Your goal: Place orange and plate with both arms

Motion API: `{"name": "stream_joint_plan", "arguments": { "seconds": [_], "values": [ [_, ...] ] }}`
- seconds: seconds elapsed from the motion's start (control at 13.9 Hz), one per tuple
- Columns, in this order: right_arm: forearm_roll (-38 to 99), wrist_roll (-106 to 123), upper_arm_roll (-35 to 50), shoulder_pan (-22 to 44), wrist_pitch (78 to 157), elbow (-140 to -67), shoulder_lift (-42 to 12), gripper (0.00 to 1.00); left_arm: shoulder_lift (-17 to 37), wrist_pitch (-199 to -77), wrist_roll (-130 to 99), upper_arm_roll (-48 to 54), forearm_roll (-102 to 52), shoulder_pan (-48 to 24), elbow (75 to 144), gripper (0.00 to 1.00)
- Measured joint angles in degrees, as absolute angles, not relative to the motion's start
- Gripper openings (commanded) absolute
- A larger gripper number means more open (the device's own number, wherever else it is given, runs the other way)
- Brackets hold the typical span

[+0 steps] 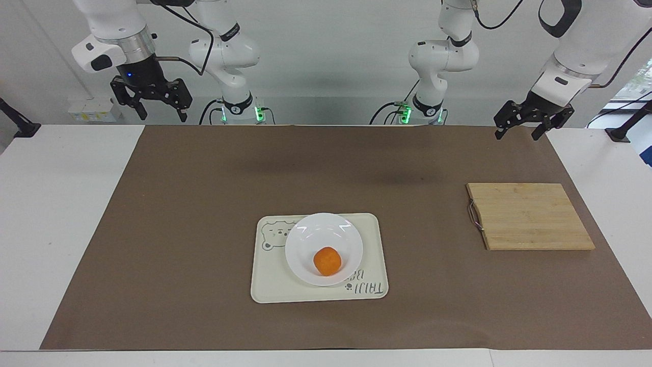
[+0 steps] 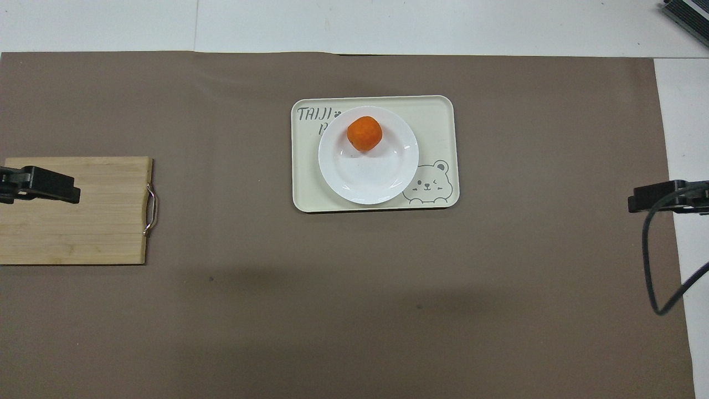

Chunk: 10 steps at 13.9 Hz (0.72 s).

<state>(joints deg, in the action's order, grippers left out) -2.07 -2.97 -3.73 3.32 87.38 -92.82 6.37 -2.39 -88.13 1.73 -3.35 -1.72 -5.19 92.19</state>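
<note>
The orange (image 1: 327, 260) sits in the plate (image 1: 305, 239), off-centre on the part of the dish farther from the robots, and the plate rests on a cream tray (image 1: 372, 255) near the middle of the brown mat (image 1: 178, 229) that covers most of the bench (image 1: 56, 204). The tray carries a line-drawn bear face at the corner nearest the right arm's end, and dark lettering at the corner diagonally across from it; "TAIJI" can be read in the overhead view (a second line below it is mostly hidden under the plate's rim and only its first letter shows). A bamboo board (image 1: 530, 216) with a small metal handle lies flat on the mat toward the left arm's end, well apart from the tray. The left gripper (image 1: 524, 133) hangs in the air at its own end of the mat, about midway between front and back, jaws wide and holding nothing. The right gripper (image 1: 161, 113) waits raised at its own end of the mat, also about midway between front and back, jaws wide too, also holding nothing.
</note>
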Motion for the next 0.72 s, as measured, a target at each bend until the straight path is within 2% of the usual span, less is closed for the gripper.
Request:
{"name": "stream_joint_plan", "arguments": {
  "seconds": [0.72],
  "values": [
    [-1.9,-3.2,-4.4,3.2,86.6,-92.0,6.1,1.0,-2.4,-88.1,1.7,-3.3,-1.7,-5.2,92.2,1.0]
  ]
}}
